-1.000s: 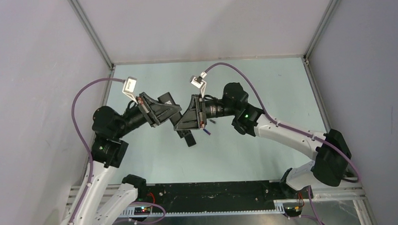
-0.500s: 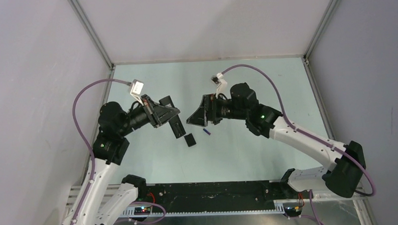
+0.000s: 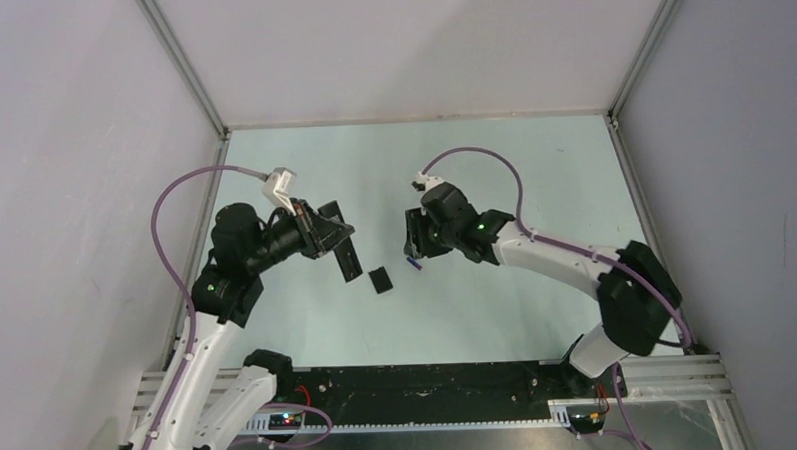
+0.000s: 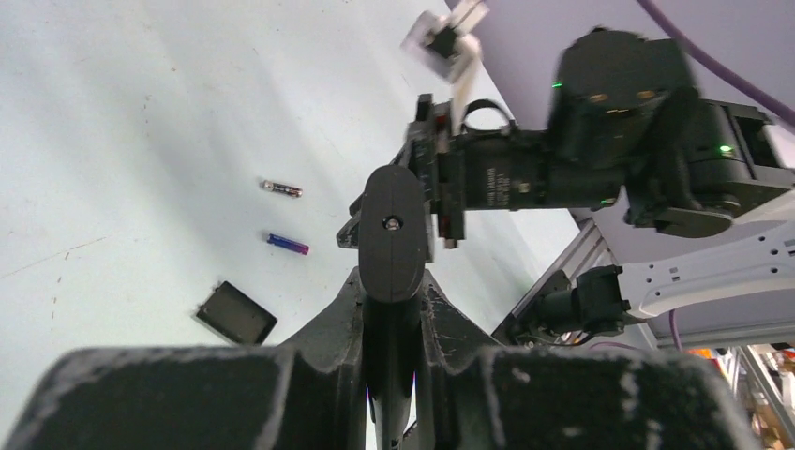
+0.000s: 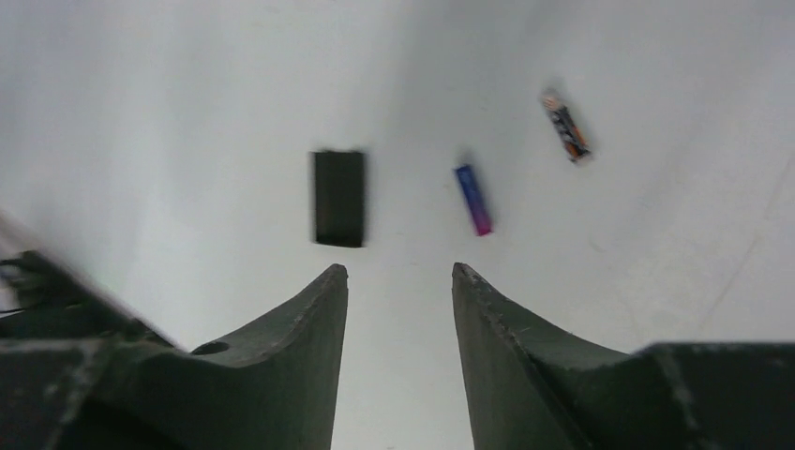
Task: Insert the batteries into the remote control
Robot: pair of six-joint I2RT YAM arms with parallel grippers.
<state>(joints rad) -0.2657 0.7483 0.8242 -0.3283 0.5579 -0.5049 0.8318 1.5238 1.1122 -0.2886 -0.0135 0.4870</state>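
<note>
the left gripper (image 4: 394, 295) is squeezed tight on the remote control (image 4: 394, 230) and holds it up off the table (image 4: 141, 112) — one end pokes out past the fingers. the right gripper (image 5: 398, 272) has its two fingers apart with nothing between them, and it hangs over the table. the blue-purple battery (image 5: 473, 199) lies on the table just ahead of the right fingers. the dark battery (image 5: 565, 125) lies a bit farther off. a small black cover plate (image 5: 338, 198) lies flat beside the blue-purple one — not touching it.
</note>
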